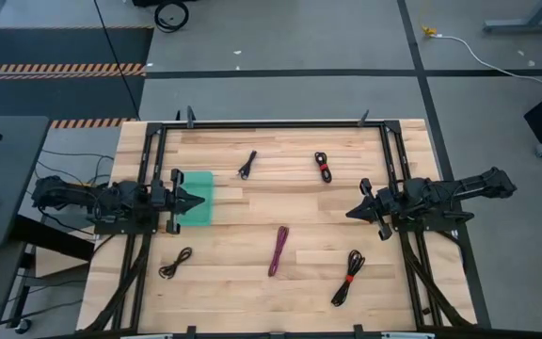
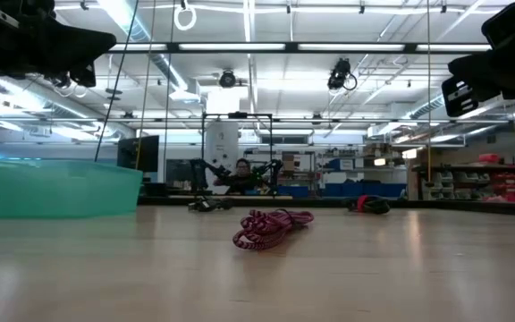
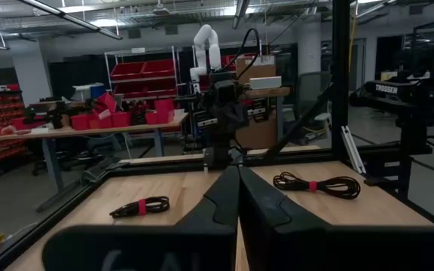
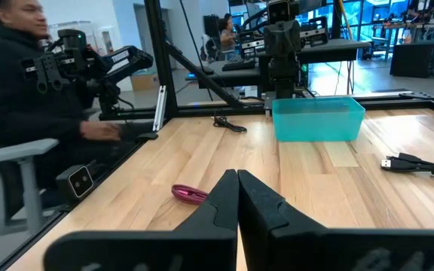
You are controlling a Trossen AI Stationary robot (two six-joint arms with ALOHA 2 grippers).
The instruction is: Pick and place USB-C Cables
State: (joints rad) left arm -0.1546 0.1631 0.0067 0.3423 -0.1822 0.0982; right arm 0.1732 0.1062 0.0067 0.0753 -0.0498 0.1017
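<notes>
Seen from above, the wooden desk (image 1: 252,273) carries five small cables well apart from one another: a black cable (image 1: 247,166) and a red-tied cable (image 1: 323,167) toward the far edge, a purple cable (image 1: 278,250) near the middle, a second red-tied cable (image 1: 348,278) and a looped black cable (image 1: 175,263) toward the near edge. The left pincer (image 1: 199,201) hangs over a teal tray (image 1: 200,209) at the left side, its fingers pressed together and holding nothing. The right pincer (image 1: 352,213) sits at the right side, likewise closed and empty.

From desk height, the purple cable (image 2: 271,229) lies in a coil on the wood, with the teal tray (image 2: 59,188) at the left; a dark bundle far back is perhaps another cable.

The left wrist view shows both red-tied cables (image 3: 141,206) (image 3: 316,184) flat on the desk.

In the right wrist view, the purple cable (image 4: 190,194) lies just beyond the closed fingers (image 4: 258,203), and a person (image 4: 21,98) sits beside the desk.
</notes>
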